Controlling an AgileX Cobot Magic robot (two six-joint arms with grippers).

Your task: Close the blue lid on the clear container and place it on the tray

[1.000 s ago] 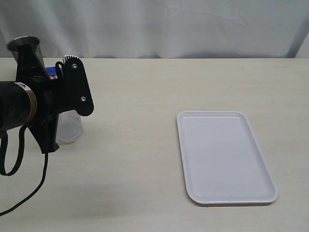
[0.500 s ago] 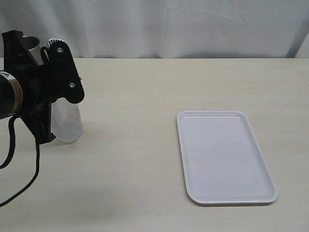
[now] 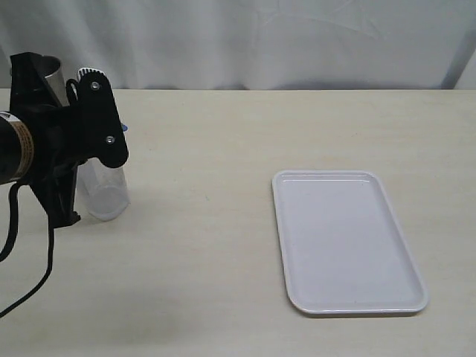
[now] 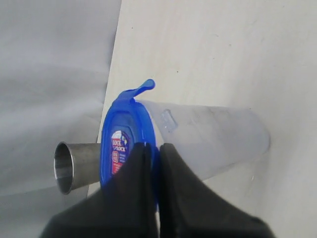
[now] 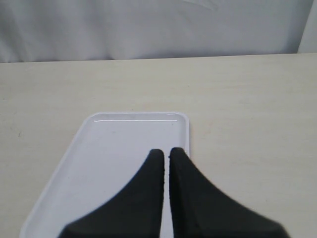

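The clear container (image 3: 104, 190) stands on the table at the far left, mostly hidden behind my left arm. In the left wrist view the blue lid (image 4: 124, 144) sits on top of the container (image 4: 213, 136), with one snap flap (image 4: 144, 87) sticking out. My left gripper (image 4: 155, 146) is shut on the near edge of the lid, and blue shows between the fingers. The white tray (image 3: 346, 238) lies at the right. My right gripper (image 5: 166, 151) hangs shut and empty on the near side of the tray (image 5: 114, 148) and is out of the exterior view.
A shiny steel cup (image 3: 48, 68) stands just behind the container, close to my left arm, and also shows beside the lid as the cup (image 4: 74, 166). A white curtain backs the table. Bare tabletop lies between the container and the tray.
My left arm has shifted a little up over the container's top since a second ago, then barely moved. The container and the tray have stayed in place.
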